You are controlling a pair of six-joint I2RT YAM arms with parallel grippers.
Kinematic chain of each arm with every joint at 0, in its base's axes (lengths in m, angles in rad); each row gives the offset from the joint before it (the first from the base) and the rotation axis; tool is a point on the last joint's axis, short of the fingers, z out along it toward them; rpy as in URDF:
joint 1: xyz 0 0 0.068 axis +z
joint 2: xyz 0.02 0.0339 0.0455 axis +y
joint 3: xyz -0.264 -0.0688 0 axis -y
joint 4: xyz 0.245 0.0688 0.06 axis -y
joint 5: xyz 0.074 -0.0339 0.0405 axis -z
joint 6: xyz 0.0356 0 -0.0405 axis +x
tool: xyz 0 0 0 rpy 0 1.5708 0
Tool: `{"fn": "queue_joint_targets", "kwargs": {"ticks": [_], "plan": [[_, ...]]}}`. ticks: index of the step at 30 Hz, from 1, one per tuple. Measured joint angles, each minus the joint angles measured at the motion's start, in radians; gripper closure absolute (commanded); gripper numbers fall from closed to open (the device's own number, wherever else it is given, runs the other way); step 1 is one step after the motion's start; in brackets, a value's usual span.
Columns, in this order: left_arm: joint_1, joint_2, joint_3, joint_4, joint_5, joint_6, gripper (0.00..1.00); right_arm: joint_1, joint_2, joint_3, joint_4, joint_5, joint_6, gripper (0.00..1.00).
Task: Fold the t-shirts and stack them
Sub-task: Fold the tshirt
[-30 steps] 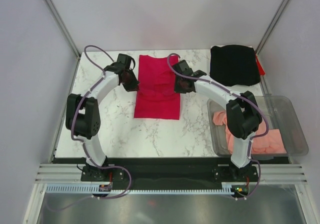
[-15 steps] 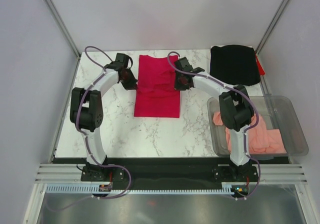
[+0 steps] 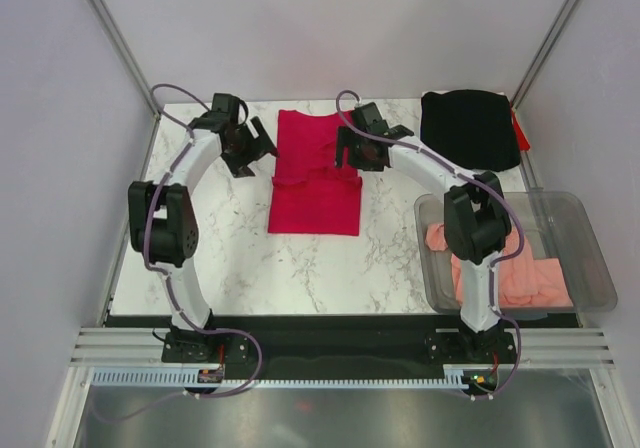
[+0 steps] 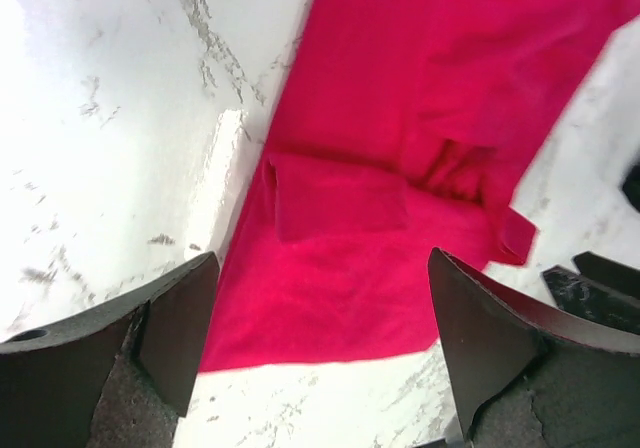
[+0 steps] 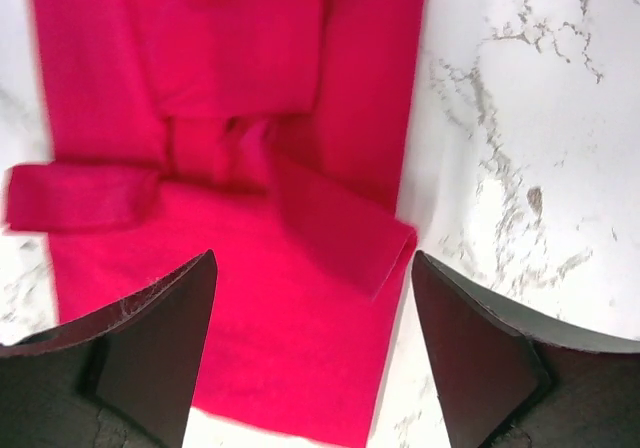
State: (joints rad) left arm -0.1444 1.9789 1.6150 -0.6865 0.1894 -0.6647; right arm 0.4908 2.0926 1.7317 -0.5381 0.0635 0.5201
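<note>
Salmon-pink t-shirt (image 3: 520,280) lies crumpled in clear plastic bin (image 3: 592,258), 4 o'clock. Crimson red t-shirt (image 3: 315,198) lies at centre of white marble table (image 3: 225,258). Judged soft, light, limp: pinch both near hem corners together. Its near end lies folded up to the middle, sleeves turned in. Left gripper (image 3: 247,150) at its 9 o'clock edge, right gripper (image 3: 355,151) at 3 o'clock; both jaws spread, empty. Folded black t-shirt (image 3: 468,128) at 1 o'clock.

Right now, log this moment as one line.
left claw open | right claw open | crimson t-shirt sleeves folded in, between claws | black t-shirt folded, far right | salmon-pink t-shirt in clear bin
</note>
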Motion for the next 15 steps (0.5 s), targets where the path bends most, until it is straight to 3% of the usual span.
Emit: {"fn": "queue_joint_targets", "kwargs": {"ticks": [7, 11, 15], "plan": [[0.039, -0.307, -0.085, -0.026, -0.012, 0.091, 0.09, 0.159, -0.126, -0.041, 0.011, 0.039, 0.004, 0.15], [0.040, -0.395, -0.179, -0.030, -0.062, 0.161, 0.10, 0.254, -0.073, -0.037, 0.008, 0.040, 0.019, 0.16], [0.040, -0.385, -0.274, -0.043, -0.122, 0.214, 0.11, 0.277, 0.053, 0.009, -0.011, 0.048, 0.034, 0.16]]}}
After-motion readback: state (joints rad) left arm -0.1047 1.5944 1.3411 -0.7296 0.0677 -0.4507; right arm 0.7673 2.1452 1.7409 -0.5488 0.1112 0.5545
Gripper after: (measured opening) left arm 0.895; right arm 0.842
